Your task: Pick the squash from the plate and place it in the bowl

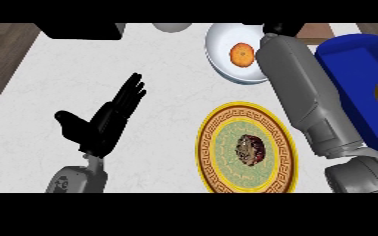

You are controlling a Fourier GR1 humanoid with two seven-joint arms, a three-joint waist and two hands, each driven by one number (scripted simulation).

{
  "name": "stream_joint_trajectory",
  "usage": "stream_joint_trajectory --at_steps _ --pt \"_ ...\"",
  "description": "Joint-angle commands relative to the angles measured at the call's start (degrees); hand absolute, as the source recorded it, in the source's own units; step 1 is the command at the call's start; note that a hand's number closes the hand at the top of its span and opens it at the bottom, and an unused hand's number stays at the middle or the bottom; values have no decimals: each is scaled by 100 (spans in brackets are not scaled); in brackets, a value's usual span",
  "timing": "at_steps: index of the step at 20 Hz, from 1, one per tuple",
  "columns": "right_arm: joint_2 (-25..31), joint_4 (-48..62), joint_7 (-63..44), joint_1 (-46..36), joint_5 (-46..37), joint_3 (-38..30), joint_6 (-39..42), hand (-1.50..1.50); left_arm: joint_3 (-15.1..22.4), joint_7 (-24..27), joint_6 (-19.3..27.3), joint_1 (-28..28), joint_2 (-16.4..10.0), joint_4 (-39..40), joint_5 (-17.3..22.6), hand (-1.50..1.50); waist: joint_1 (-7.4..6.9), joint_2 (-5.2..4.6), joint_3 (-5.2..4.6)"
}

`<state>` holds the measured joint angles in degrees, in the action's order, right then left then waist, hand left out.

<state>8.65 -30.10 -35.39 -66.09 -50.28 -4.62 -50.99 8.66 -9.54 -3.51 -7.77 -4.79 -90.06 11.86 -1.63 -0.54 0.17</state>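
The right hand (pixel 284 29) shows only as a black patch at the view's upper edge, just beyond the far right rim of the white bowl (pixel 220 40), and whether it is open or closed cannot be told. Its grey forearm (pixel 303 80) runs from the lower right corner up along the bowl's right side, covering part of that rim. The squash (pixel 242 54), a round orange piece, lies inside the bowl, a little right of its middle and close to the forearm. Nearer the robot, the yellow-rimmed plate (pixel 209 150) lies flat on the tabletop (pixel 170 95), apart from the bowl by a strip of bare marble; a dark mottled patch sits at its centre, and its right edge lies near the forearm. A blue container (pixel 354 75) fills the right edge behind the arm. The left hand (pixel 103 122) rests open at the left, fingers straight and pointing away, thumb spread to the side, with bare tabletop between it and the plate. A black block (pixel 81 30) sits at the far left corner and a grey rounded thing (pixel 171 27) at the far edge. Wood shows beyond the tabletop's left border.
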Motion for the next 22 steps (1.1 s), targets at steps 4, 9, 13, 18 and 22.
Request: stream_joint_trajectory --at_steps 4,9,13,18,22 --pt "-841 -1710 609 840 239 577 -1248 -150 -132 -64 93 55 0 70 15 0 257 143 -15" --pt "-857 -2952 132 1561 235 1934 -1683 -150 -77 -78 64 186 -42 -13 -34 0 225 223 -22" --pt "-861 -3850 -345 2373 -226 2891 -1699 -150 -129 -104 230 44 37 106 -107 0 386 243 -28" --pt "-863 -4633 -684 3549 -776 3917 -1898 150 -189 -38 89 237 -38 61 18 0 424 277 -35" --pt "-863 -5062 -898 4539 -1061 4686 -2146 150 -183 -99 94 216 -70 -17 2 0 424 282 -27"
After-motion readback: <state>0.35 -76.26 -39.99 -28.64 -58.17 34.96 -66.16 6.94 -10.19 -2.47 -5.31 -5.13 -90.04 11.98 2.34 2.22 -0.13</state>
